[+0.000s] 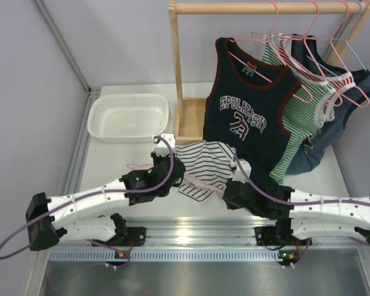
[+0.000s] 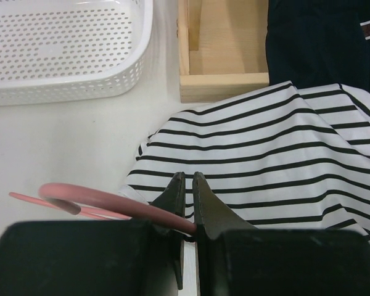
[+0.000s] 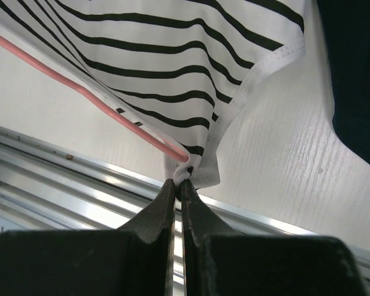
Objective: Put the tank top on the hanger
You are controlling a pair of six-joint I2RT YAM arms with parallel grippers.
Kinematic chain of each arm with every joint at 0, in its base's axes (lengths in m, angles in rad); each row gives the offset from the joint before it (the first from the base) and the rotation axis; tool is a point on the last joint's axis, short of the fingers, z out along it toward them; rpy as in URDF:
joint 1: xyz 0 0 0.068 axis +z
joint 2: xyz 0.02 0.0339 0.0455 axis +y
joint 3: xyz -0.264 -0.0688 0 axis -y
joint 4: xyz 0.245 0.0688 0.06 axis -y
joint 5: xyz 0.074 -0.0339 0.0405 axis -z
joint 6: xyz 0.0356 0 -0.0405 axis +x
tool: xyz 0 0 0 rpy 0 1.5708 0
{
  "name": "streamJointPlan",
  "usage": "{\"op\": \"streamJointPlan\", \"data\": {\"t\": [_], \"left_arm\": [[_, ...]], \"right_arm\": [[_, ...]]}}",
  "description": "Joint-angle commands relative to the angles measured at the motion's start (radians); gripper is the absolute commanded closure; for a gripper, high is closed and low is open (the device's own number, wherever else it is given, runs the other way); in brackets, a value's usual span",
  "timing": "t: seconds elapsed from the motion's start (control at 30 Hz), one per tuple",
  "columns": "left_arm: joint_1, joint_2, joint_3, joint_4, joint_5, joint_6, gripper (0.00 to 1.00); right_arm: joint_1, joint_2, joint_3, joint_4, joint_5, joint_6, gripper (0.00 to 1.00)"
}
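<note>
The white tank top (image 1: 208, 160) with thin dark stripes lies crumpled on the table between my two grippers. The pink wire hanger (image 1: 200, 183) runs above it. My left gripper (image 1: 172, 171) is shut on the hanger's hook (image 2: 120, 206) at the top's left edge; the striped fabric (image 2: 265, 160) spreads just beyond its fingertips. My right gripper (image 1: 229, 196) is shut on a corner of the tank top (image 3: 191, 169), pinching the hem where the pink wire (image 3: 80, 89) ends, close to the table's metal front rail.
A white perforated basket (image 1: 128, 117) sits at the back left. A wooden rack (image 1: 185, 120) stands behind, carrying a navy top with maroon trim (image 1: 250, 111), a green-striped top (image 1: 302, 108) and other garments on hangers. The metal rail (image 1: 191, 231) runs along the front.
</note>
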State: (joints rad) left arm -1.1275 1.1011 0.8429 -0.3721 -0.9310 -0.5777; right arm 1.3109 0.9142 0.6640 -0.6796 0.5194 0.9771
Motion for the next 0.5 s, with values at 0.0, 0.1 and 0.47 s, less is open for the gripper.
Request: {"op": "streamJointPlan", "data": {"t": [0.0,0.1,0.47], "left_arm": [[0.005,-0.044,-0.022,0.074,-0.038,-0.002,1.00],[0.005,-0.052,-0.025,0.073,-0.039,0.001,1.00],[0.003,-0.069,-0.042,0.067,-0.028,-0.008,1.00]], "right_arm": [[-0.021,0.021,0.071,-0.035,-0.016,-0.034,1.00],[-0.036,0.041,0.088,-0.038,-0.019,-0.041,1.00],[-0.108,0.052,0.149,-0.037,-0.056,-0.116,1.00]]}}
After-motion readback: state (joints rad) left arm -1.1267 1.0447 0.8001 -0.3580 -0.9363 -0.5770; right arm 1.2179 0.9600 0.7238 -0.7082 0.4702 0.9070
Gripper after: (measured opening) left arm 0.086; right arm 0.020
